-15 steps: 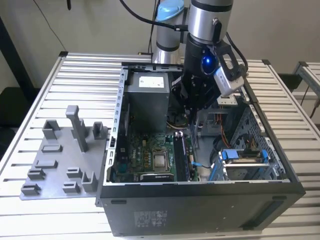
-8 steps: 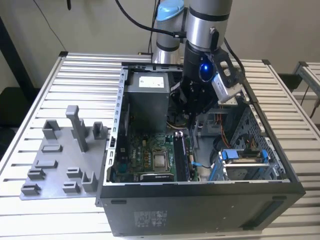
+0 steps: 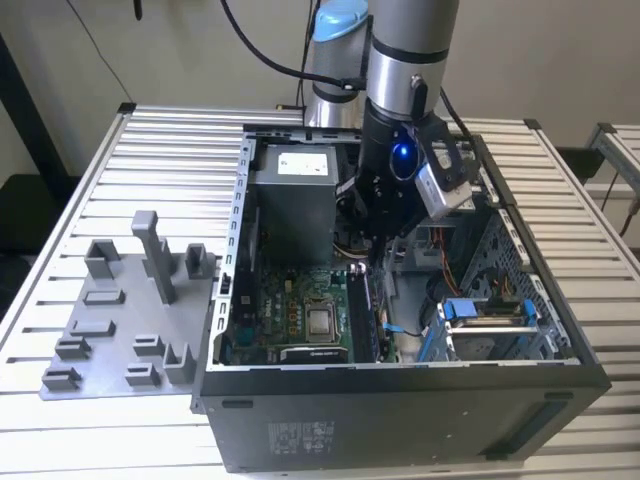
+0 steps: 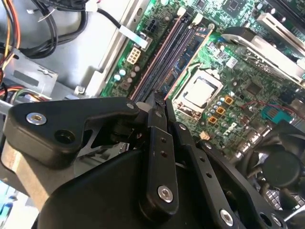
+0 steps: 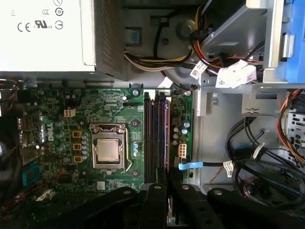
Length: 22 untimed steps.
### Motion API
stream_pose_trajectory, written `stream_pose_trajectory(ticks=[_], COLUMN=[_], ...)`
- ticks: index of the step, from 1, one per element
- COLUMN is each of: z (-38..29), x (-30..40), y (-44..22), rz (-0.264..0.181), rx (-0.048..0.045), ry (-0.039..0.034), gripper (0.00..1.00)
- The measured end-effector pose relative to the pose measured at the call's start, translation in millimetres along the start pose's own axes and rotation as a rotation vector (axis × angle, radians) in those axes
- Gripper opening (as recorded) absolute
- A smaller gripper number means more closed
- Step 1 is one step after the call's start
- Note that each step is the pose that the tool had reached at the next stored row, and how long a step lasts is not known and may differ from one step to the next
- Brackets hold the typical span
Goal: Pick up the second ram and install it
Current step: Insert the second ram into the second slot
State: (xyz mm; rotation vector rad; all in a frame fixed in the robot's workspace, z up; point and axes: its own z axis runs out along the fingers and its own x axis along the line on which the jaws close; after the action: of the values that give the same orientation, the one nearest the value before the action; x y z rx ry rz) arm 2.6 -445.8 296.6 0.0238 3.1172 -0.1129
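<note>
Dark, long, narrow memory stick, the second ram [image 5: 162,138], stands edge-on in the black upright slots [image 5: 150,138] on the green motherboard [image 5: 114,124]. Black gripper [image 5: 164,183] directly above it, fingers [image 4: 159,124] clamped on its top edge.

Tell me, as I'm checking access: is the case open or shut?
Open: the case is uncovered on top; the motherboard lies exposed.

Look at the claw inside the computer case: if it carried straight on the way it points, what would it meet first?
Most likely the memory slots on the motherboard. The claw hangs directly over the slots in both wrist views, though how much gap remains is unclear.
</note>
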Motion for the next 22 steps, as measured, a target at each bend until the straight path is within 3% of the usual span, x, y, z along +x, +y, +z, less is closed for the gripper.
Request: stream_pose_trajectory(ticks=[4,7,22], z=[7.0,12.3,39.9], x=[10.9,14.9,15.9], y=[-0.2,-0.4,-2.5], rz=[0.000,0.000,-0.012], rx=[0.0001,0.0000,-0.0003], ry=[0.0000,-0.0001,-0.0010], gripper=[0.14,0.14,0.14])
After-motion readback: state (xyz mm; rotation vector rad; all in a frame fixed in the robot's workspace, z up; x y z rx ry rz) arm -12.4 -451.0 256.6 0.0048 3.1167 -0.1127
